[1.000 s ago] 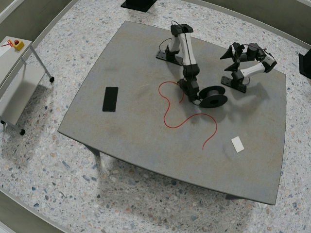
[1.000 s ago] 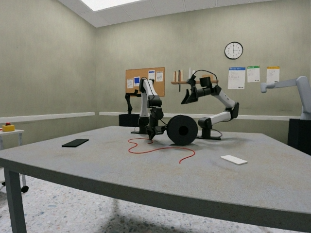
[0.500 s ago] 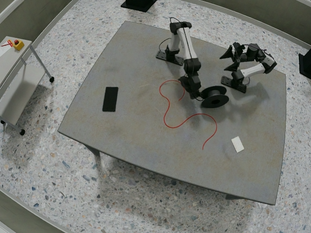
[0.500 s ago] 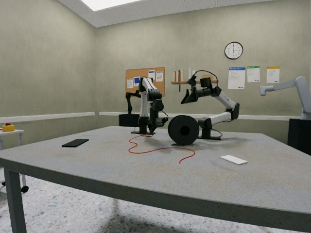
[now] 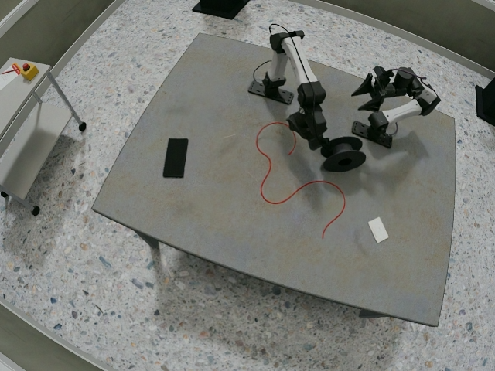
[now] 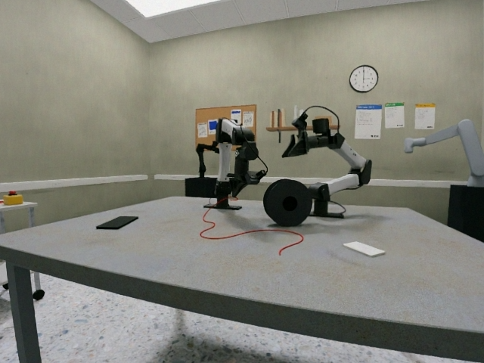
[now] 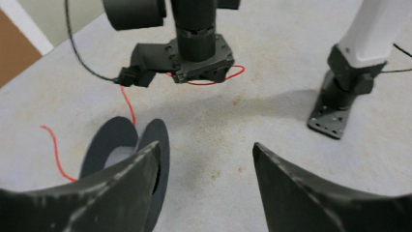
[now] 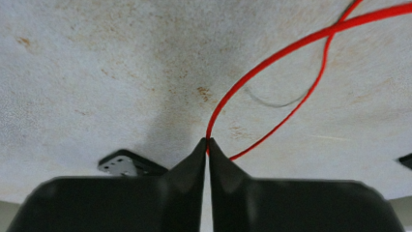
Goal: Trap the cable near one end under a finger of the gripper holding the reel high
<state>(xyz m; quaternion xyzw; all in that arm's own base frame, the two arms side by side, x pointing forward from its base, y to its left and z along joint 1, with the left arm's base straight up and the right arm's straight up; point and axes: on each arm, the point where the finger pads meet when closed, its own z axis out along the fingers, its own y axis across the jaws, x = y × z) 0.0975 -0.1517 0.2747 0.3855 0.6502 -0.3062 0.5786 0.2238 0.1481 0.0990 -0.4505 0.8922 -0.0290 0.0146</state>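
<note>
The right gripper (image 5: 292, 120) (image 6: 235, 193) (image 7: 221, 81) (image 8: 207, 140) pinches the red cable (image 5: 275, 202) (image 6: 234, 235) (image 7: 55, 149) (image 8: 271, 59); the left gripper (image 5: 356, 101) (image 6: 286, 153) (image 7: 206, 144) gapes wide, empty. The black reel (image 5: 331, 162) (image 6: 273, 203) (image 7: 164, 140) stands on edge on the grey table (image 5: 223, 223) (image 6: 164, 265) (image 7: 203, 135) (image 8: 121, 106). A round clock (image 6: 363, 78) hangs behind.

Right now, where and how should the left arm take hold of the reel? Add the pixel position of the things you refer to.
I'd grip the top edge of one side disc (image 5: 332, 163) (image 6: 275, 206) (image 7: 163, 140), coming down from above, jaws astride it. The reel (image 5: 332, 163) (image 6: 275, 206) (image 7: 163, 140) stands on its disc rims, so those edges face up, and the discs look thin with a gap between them.
</note>
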